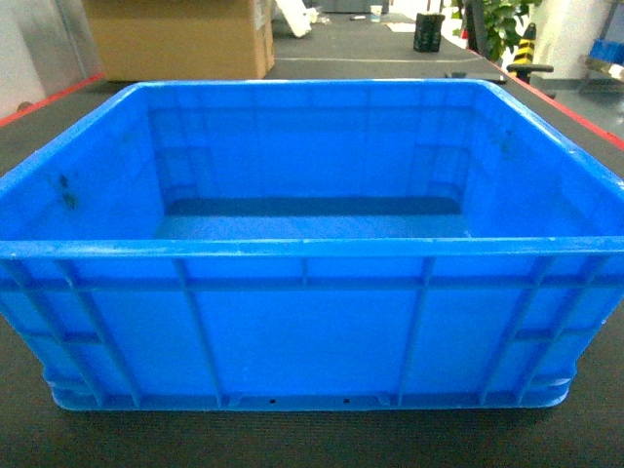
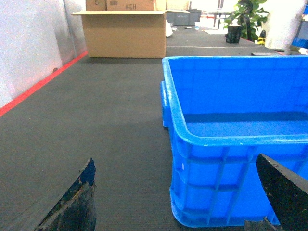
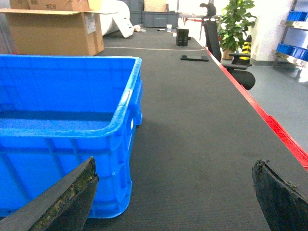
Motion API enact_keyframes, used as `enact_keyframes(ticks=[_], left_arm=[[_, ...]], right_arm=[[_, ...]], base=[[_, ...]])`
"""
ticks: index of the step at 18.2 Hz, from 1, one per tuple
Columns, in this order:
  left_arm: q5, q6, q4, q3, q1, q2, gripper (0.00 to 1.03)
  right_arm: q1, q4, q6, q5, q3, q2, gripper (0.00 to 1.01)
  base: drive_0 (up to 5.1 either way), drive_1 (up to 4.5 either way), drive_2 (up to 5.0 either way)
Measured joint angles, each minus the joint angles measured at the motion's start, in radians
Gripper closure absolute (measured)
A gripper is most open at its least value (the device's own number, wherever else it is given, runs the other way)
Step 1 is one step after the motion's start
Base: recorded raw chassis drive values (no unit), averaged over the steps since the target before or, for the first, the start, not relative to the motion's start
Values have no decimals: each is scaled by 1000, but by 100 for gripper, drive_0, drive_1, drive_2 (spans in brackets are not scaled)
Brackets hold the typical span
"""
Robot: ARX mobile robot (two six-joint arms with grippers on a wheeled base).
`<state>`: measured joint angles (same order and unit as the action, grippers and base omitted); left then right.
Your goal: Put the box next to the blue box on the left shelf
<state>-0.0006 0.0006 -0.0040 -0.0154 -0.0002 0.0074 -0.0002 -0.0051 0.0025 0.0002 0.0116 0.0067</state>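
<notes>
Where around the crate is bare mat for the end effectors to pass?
Bare mat lies left of the crate up to the red line, and right of it to the red edge. Far end is crowded: cardboard box, chair.

Probably an office-lab, cardboard box [image 3: 53,31], office chair [image 3: 226,57], potted plant [image 3: 236,21], dark floor matting [image 2: 96,125]

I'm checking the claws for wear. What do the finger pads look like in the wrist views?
Only the finger ends show. The left claw has dark, near-black wedge-shaped fingers with chipped, scuffed edges showing pale specks. The right claw has the same dark, curved fingers, with rough, worn edges. No cables or markings are visible.
</notes>
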Motion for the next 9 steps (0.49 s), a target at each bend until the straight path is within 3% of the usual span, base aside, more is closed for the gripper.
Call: enact_keyframes(ticks=[9], left_arm=[[0, 0, 0, 0, 0, 0, 5]], right_arm=[[0, 0, 0, 0, 0, 0, 3]], base=[[0, 0, 0]])
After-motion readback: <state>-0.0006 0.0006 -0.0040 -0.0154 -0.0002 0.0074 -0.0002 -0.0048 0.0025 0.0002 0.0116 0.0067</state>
